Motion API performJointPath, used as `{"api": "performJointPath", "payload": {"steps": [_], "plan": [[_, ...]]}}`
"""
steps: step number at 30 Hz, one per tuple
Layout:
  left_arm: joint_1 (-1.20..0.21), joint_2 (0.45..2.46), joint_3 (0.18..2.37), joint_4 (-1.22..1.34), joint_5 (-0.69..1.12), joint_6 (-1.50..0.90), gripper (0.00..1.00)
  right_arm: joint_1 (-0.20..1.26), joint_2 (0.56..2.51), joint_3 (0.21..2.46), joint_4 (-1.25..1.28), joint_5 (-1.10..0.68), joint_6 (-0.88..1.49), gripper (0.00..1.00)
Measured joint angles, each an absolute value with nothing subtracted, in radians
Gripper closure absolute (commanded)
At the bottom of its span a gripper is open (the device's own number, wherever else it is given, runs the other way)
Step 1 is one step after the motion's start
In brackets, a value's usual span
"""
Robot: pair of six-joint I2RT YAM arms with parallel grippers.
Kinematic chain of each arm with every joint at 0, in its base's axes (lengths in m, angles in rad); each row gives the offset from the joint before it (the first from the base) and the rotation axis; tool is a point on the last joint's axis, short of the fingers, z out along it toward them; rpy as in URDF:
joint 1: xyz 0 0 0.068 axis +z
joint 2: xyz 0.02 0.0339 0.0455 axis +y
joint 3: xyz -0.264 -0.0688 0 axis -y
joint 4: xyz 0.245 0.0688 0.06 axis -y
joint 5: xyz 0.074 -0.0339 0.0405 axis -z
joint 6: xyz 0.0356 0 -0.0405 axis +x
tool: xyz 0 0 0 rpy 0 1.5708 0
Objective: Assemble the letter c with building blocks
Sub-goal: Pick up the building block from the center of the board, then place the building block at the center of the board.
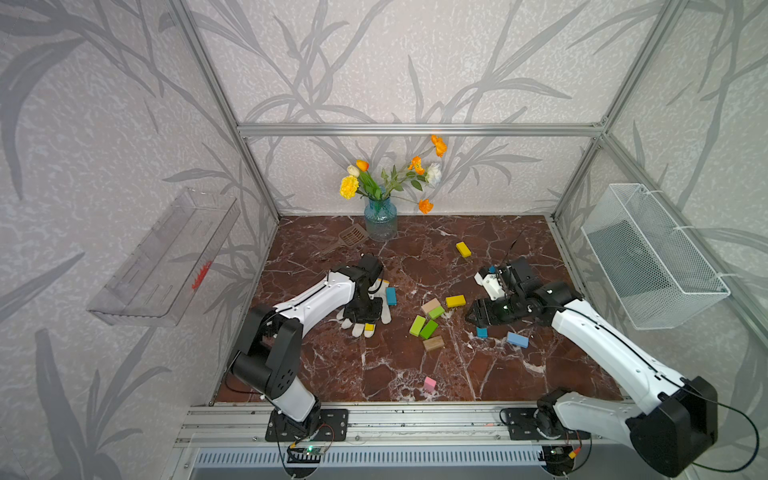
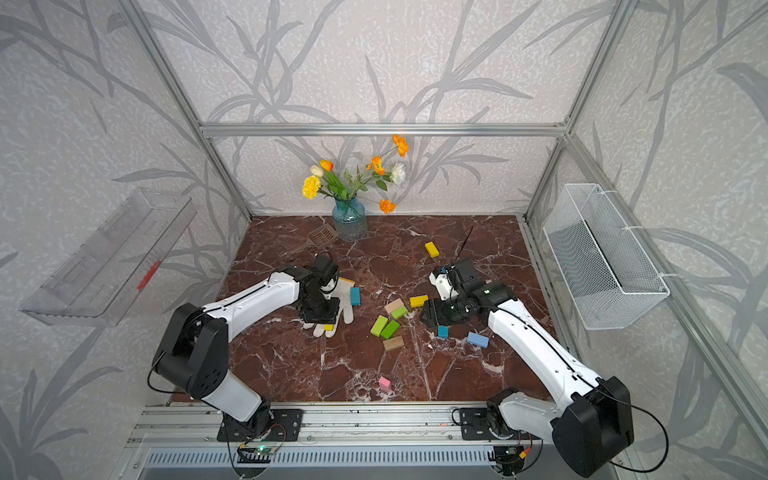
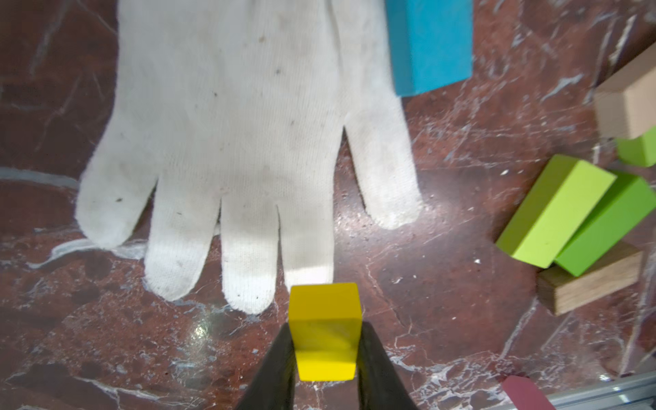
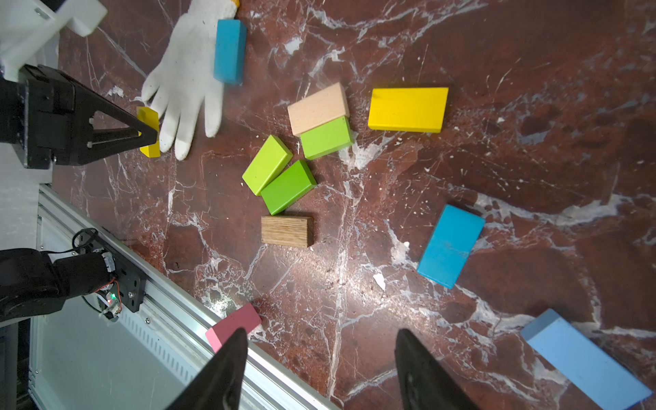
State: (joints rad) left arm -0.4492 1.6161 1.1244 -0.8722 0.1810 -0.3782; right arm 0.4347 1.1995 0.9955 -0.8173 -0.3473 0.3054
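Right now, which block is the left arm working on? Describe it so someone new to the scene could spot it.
Find the white glove lying on the marble table by the left arm. At its fingertips the left gripper is closed on a yellow block. Other yellow blocks, like the flat one mid-table, lie free; only this one sits between black fingers.

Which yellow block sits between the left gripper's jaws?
The yellow block at the white glove's fingertips, clamped in the left gripper; the far yellow block and the middle yellow block lie free on the table.
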Motion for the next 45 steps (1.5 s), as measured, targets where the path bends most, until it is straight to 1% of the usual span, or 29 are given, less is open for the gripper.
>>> {"api": "performJointPath", "payload": {"steps": [7,16,32,35,45], "plan": [[-0.451,1.735,1.327,-0.892,0.21,-0.456,0.73,0.405,1.236,1.034,-0.818,-0.352,0.345,0.36],[-0.484,2.011,1.69,-0.974,0.212,-0.509,0.73,0.372,1.279,1.073,-0.817,-0.357,0.369,0.36],[-0.522,2.543,2.507,-1.269,0.199,-0.526,0.73,0.254,1.324,1.087,-0.817,-0.402,0.356,0.36],[-0.522,2.602,2.566,-1.298,0.196,-0.526,0.73,0.239,1.333,1.087,-0.817,-0.411,0.342,0.36],[-0.517,2.639,2.569,-1.323,0.199,-0.524,0.74,0.215,1.386,1.087,-0.817,-0.439,0.317,0.36]]}}
